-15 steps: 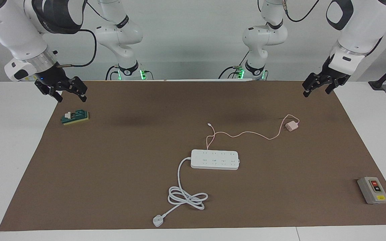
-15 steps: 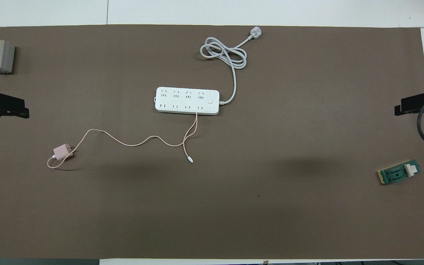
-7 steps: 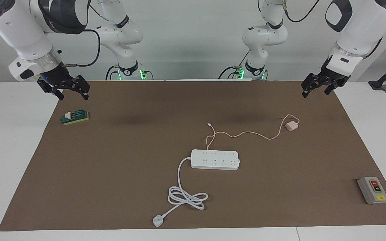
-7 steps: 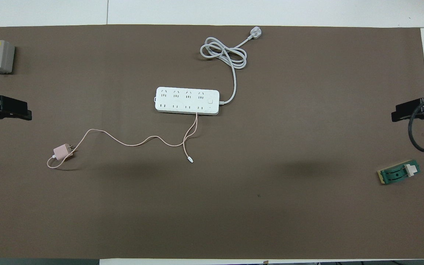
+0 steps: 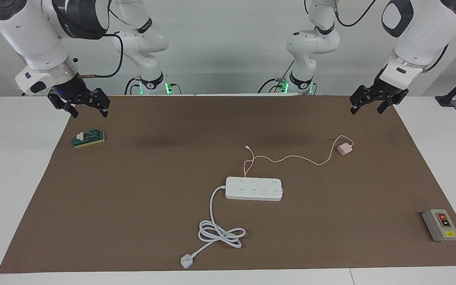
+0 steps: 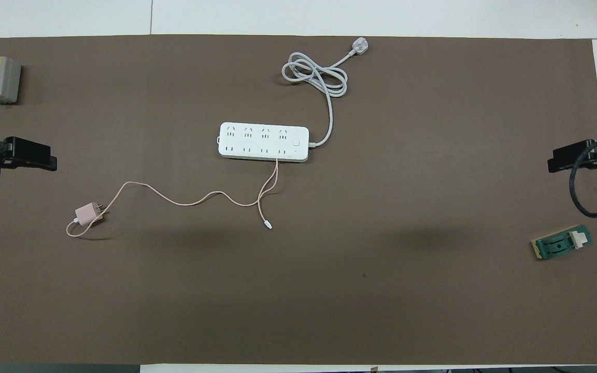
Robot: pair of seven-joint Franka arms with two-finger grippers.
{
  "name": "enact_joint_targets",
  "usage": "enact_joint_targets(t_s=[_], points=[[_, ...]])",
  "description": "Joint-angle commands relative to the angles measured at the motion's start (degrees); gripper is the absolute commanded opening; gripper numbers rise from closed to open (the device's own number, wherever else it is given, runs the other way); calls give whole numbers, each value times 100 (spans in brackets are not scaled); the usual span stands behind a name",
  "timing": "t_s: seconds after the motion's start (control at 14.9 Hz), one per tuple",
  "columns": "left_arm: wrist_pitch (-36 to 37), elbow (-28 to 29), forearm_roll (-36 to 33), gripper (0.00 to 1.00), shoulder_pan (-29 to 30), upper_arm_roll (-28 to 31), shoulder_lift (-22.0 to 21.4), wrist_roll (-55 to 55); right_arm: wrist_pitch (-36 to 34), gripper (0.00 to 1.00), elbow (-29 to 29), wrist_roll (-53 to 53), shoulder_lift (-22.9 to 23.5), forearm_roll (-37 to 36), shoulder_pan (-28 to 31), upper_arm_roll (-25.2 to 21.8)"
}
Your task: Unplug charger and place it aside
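We see the charger [image 5: 344, 149] [image 6: 87, 213], a small pale pink cube, unplugged, lying on the brown mat [image 5: 141, 178] nearer the robots than the power strip [image 5: 253, 189], toward the left arm's end, its thin pink cable trailing to the strip.

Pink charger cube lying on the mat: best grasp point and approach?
Grip the charger across its flat side faces, coming straight down, probably with the nearer left gripper. It lies on its side: prongs stick out one end, the cable leaves the other, so avoid both ends.

Pink charger [image 5: 344, 149] lies unplugged on brown mat [image 5: 152, 166], below raised, open left gripper [image 5: 365, 105]; power strip [image 5: 253, 188] well apart. Right gripper [image 5: 88, 109] above green switch [image 5: 88, 139].
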State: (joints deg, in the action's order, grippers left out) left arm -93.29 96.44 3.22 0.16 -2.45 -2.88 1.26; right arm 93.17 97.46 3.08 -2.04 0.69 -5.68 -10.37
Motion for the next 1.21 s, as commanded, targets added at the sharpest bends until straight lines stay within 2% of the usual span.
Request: enact_joint_targets(t_s=[0.0, 0.47, 1.14], points=[[21, 147, 47, 100, -60, 60, -99, -126, -106, 100, 2, 34, -78, -87, 41, 35], [-31, 332, 21, 100, -60, 60, -187, -354, -106, 100, 2, 35, -69, -87, 261, 35], [505, 59, -182, 100, -60, -10, -117, -363, -194, 100, 2, 35, -78, -87, 261, 35]])
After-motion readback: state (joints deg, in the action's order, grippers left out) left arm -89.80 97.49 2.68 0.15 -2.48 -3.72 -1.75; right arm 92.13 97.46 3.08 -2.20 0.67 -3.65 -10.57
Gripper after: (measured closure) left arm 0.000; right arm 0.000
